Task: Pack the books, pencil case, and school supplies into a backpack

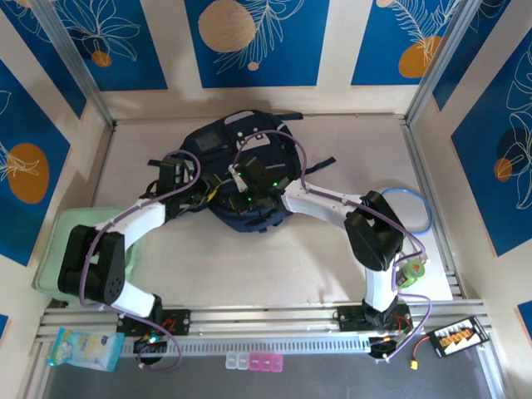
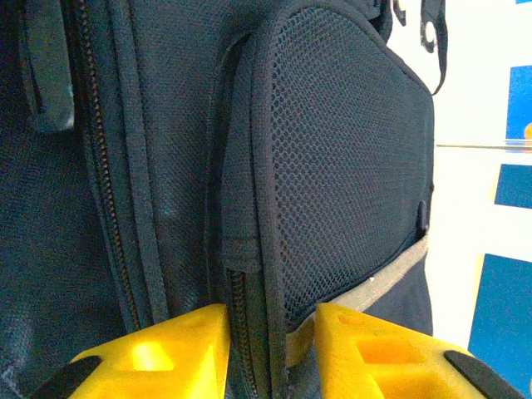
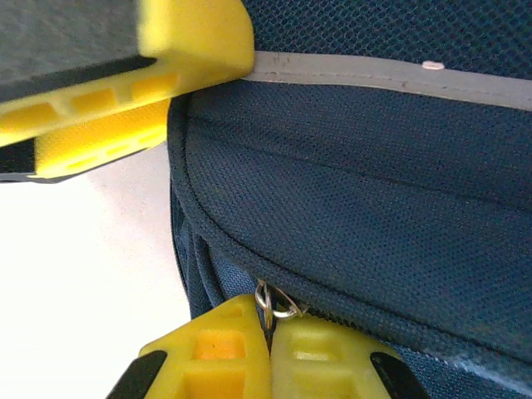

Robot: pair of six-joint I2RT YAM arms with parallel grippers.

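Note:
The navy backpack [image 1: 241, 158] lies in the middle of the table, with both arms reaching onto it. My left gripper [image 2: 270, 353] is open. Its yellow fingers [image 2: 166, 357] straddle the piped edge of the mesh pocket [image 2: 341, 158] and a zipper line, and the fabric fills the gap between them. My right gripper [image 3: 270, 332] is shut on the metal zipper pull ring [image 3: 274, 302] at the backpack's lower seam. The left gripper's fingers [image 3: 125, 83] press by the pale grey stripe [image 3: 374, 75]. From above, the left gripper [image 1: 216, 188] and right gripper [image 1: 239, 183] sit close together. Books, pencil case and school supplies are out of view.
A pale-green flat box [image 1: 56, 241] lies at the left edge under the left arm. A blue hoop of tubing [image 1: 413, 208] and a green roll [image 1: 411, 270] sit at the right. A plastic packet [image 1: 83, 349] lies on the front rail.

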